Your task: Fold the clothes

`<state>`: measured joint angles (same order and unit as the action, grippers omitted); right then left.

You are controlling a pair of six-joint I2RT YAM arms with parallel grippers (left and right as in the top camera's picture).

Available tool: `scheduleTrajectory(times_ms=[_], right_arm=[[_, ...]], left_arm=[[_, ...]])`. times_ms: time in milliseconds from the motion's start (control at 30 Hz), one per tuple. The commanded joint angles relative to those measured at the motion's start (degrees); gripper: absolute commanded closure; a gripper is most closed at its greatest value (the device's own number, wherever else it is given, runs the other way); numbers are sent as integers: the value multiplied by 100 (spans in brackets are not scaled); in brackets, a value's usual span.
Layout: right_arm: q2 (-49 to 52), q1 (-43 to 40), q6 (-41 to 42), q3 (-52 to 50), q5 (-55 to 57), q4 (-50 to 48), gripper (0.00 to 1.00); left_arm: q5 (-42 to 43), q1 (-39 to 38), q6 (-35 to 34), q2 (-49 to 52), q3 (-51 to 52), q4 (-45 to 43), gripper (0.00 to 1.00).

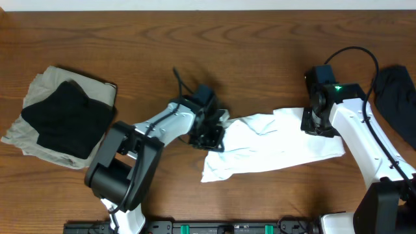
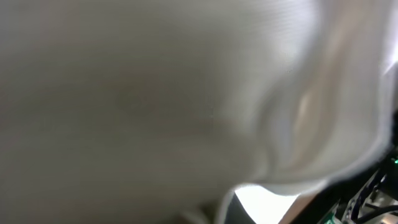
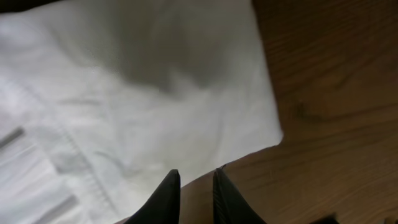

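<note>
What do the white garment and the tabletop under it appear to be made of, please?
The white garment looks like thin matte cloth, perhaps cotton: it wrinkles and folds softly, with a stitched seam. The tabletop looks like wood or wood-look laminate, semi-matte: brown grain lines run across it.

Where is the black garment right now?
In the overhead view the black garment lies on the beige garment at the table's left side, far left of the white garment.
</note>
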<state>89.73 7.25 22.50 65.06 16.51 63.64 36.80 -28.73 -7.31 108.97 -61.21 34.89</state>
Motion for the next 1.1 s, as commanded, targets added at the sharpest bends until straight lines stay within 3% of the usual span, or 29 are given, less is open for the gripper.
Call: scheduleTrajectory(times_ms=[0,233,567,833,1067], right_arm=[[-85,-98,-48,-24,87,22,83],[-177,-308,-48,-24,87,61,83],[-302,-1036,-133,-24,85,260,84],[-328,-1196,-201,-24,-22,275,86],[-328,-1196,-208,-24,-96,326,88]], left_arm=[[-710,426,24,-308,55,422,94],[-1344,1672,516,-1261,28,1255,94],[-1617,3141,525,-2197,-400,1648,94],[-1932,3029,358,-2214,-850,2013,94],[-1980,2094,199,-2218,-1519,2142,94]])
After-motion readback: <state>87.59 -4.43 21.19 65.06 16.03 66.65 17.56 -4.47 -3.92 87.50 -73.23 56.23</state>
